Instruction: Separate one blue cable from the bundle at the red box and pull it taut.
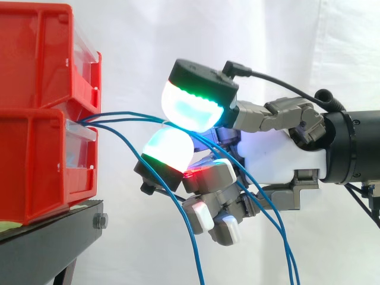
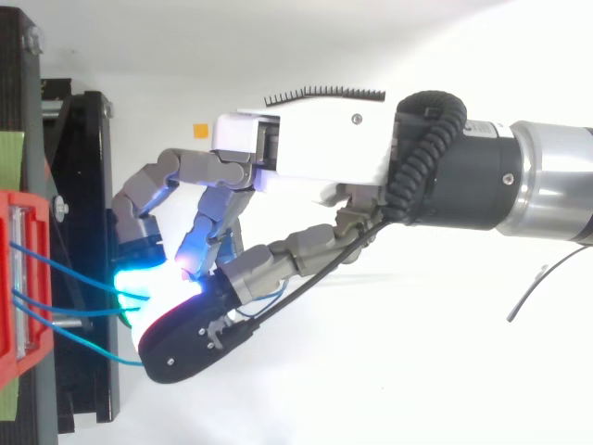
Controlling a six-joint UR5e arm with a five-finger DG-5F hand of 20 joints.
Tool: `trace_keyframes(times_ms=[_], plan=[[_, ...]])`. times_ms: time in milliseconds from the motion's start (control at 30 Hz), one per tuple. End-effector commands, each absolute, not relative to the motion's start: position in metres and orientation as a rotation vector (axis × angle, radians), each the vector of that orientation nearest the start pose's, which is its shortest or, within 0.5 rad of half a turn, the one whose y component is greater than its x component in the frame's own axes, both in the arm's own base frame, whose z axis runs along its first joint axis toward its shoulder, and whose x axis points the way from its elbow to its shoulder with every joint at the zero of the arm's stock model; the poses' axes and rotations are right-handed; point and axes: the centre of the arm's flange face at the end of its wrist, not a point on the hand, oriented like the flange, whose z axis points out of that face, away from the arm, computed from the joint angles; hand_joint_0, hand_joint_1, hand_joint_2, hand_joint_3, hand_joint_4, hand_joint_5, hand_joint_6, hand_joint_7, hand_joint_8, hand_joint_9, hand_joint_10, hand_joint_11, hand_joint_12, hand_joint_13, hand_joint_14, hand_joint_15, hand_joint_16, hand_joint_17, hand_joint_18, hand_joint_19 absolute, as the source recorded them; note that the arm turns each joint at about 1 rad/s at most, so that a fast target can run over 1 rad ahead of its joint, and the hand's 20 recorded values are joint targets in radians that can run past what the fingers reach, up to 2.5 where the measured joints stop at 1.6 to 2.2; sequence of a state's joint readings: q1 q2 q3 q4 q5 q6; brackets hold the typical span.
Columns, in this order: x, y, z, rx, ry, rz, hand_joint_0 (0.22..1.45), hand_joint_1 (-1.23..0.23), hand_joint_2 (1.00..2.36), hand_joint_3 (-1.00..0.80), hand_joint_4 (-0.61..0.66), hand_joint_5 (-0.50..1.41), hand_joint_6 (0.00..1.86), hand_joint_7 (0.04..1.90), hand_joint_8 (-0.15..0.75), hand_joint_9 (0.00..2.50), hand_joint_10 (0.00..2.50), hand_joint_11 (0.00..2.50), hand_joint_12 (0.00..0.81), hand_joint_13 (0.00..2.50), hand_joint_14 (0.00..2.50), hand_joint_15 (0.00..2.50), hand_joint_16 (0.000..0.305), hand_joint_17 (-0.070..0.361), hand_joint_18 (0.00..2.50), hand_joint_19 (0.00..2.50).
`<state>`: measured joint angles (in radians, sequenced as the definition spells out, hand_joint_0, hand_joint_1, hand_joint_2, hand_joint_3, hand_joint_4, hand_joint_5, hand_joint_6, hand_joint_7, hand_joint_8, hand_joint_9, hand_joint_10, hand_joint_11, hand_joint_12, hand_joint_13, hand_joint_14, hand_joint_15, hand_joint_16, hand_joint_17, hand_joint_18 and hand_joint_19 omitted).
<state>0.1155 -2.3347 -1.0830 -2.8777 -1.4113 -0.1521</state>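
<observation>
— White curtain (image 1: 267, 35) hung behind everything; two red boxes sat stacked at the left on a black stand (image 1: 47, 237), the upper box (image 1: 35, 53) resting on the lower box (image 1: 35, 166). Where were the cables?

— Several thin blue ones came out at the front of the boxes, about where the two met; from there they fanned out to the right, towards the hand (image 1: 273, 154).

— And the hand itself?

— It reached in level from the right, just short of the boxes and not touching them; its fingers were curled, and two glowing pads (image 1: 193, 104), white with green and cyan, were pressed together one above the other.

— Did they have hold of anything?

— Yes; two blue cables (image 1: 127, 115) ran from the boxes straight into the nip between those two pads, with only a slight bow along their length; they looked pinched there.

— What of the rest of the bundle?

— The loose cables (image 1: 187, 240) sagged away below the pinched ones; some dropped under the lower pad, others passed across the curled fingers and trailed down to the right.

— Did the view from above agree?

— It did; the hand (image 2: 306, 144) lay across the picture from the right, its pads glowing cyan just beside the stand; blue lines crossed from the red box (image 2: 14, 222) to those pads, spread apart from one another.
</observation>
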Motion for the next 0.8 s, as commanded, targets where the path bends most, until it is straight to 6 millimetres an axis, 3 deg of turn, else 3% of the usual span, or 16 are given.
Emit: trace_keyframes(times_ms=[0,167,233,333,600,667,767], plan=[[0.7805,-0.0599,0.2616,1.128,1.257,1.058,0.65,-0.77,1.02,-0.30,0.07,-0.17,0.89,1.20,0.296,1.16,0.03,1.29,0.387,1.05,0.03,0.77,0.053,0.120,0.99,0.92],[0.7805,-0.0599,0.2616,1.129,1.256,1.059,0.79,-0.90,1.01,-0.39,-0.05,-0.18,0.92,1.23,0.276,1.12,0.02,1.29,0.374,1.02,0.03,0.75,0.052,0.117,0.95,0.88],[0.7805,-0.0599,0.2616,1.129,1.256,1.059,0.82,-0.91,1.00,-0.50,-0.03,-0.19,0.92,1.23,0.279,1.11,0.02,1.27,0.370,1.01,0.03,0.75,0.052,0.116,0.94,0.87],[0.7800,-0.0588,0.2610,1.135,1.260,1.061,0.82,-0.92,1.00,-0.50,-0.01,-0.18,0.92,1.22,0.276,1.12,0.03,1.27,0.367,1.02,0.03,0.75,0.051,0.116,0.95,0.85],[0.7792,-0.0589,0.2603,1.143,1.264,1.060,0.60,-0.88,1.00,-0.50,0.11,-0.15,0.92,1.16,0.291,1.20,0.03,1.31,0.373,1.05,0.03,0.76,0.052,0.116,0.98,0.89],[0.7795,-0.0587,0.2610,1.141,1.264,1.062,0.52,-0.79,1.00,-0.50,0.13,-0.15,0.91,1.15,0.312,1.22,0.03,1.31,0.401,1.07,0.03,0.75,0.056,0.126,1.02,0.90],[0.7795,-0.0589,0.2610,1.142,1.263,1.061,0.50,-0.70,1.00,-0.50,0.13,-0.15,0.90,1.14,0.320,1.23,0.02,1.29,0.411,1.08,0.03,0.76,0.059,0.132,1.05,0.90]])
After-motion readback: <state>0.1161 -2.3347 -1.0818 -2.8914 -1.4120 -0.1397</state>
